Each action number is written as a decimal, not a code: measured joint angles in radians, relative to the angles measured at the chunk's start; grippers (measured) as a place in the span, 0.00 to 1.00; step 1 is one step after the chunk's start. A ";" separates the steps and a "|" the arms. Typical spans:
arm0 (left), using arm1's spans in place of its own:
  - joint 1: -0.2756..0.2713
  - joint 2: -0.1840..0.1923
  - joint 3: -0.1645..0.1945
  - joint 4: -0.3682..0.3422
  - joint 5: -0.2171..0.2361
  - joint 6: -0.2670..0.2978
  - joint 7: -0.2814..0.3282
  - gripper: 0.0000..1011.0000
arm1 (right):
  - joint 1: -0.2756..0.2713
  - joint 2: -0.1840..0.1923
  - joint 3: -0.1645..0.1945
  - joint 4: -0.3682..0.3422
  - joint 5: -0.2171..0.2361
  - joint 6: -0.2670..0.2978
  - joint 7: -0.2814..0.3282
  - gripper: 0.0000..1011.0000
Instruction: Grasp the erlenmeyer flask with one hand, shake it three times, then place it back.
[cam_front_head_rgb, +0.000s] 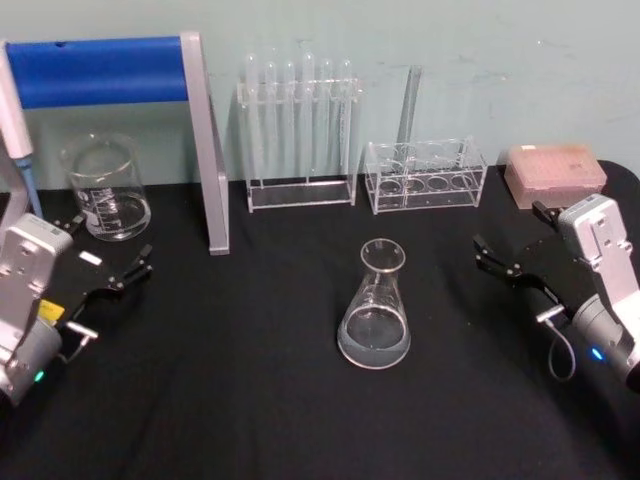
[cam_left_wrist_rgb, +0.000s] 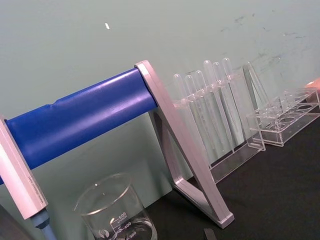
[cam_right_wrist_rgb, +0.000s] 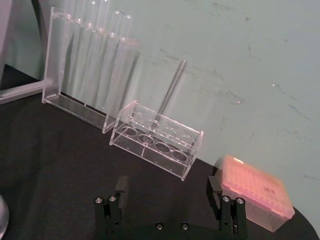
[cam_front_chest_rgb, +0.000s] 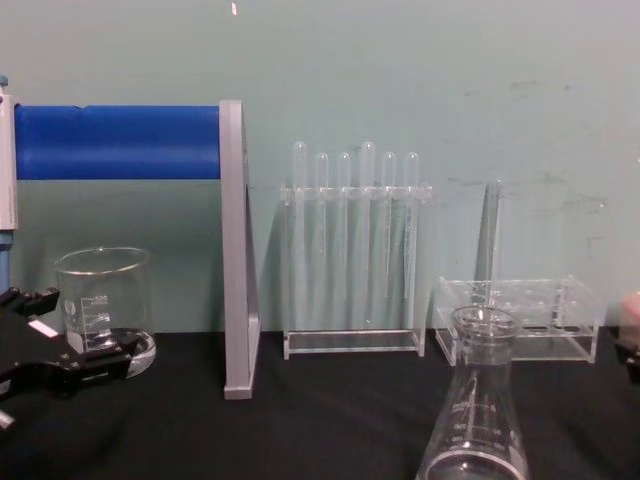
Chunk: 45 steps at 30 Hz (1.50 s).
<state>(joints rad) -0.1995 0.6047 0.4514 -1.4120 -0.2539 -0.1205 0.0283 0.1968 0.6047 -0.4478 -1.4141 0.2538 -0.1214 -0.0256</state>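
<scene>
The erlenmeyer flask (cam_front_head_rgb: 376, 310) stands upright on the black table, near the middle, with its narrow neck and flared rim up. The chest view shows the flask (cam_front_chest_rgb: 478, 400) close and low on the right. My right gripper (cam_front_head_rgb: 510, 233) hovers open to the right of the flask, well apart from it. In the right wrist view its two black fingers stand wide apart around the gripper's gap (cam_right_wrist_rgb: 167, 192), with nothing between them. My left gripper (cam_front_head_rgb: 108, 245) is open at the far left, beside the glass beaker, holding nothing.
A glass beaker (cam_front_head_rgb: 105, 187) stands at the back left. Beside it is a grey stand with a blue bar (cam_front_head_rgb: 205, 150). A tall test tube rack (cam_front_head_rgb: 300, 130), a low clear rack (cam_front_head_rgb: 425, 175) and a pink tip box (cam_front_head_rgb: 555, 170) line the back edge.
</scene>
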 joint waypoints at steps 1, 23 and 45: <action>0.000 0.000 0.000 0.000 0.000 0.000 0.000 0.99 | -0.005 0.001 0.005 -0.008 0.000 -0.002 0.007 0.99; 0.000 0.000 0.000 0.000 0.000 0.000 0.000 0.99 | -0.173 0.043 0.083 -0.199 0.150 -0.008 0.206 0.99; 0.000 0.000 0.000 0.000 0.000 0.000 0.000 0.99 | -0.168 -0.025 0.040 -0.222 0.178 0.033 0.369 0.99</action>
<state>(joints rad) -0.1995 0.6047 0.4514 -1.4120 -0.2539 -0.1205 0.0283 0.0287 0.5794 -0.4077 -1.6365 0.4317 -0.0886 0.3436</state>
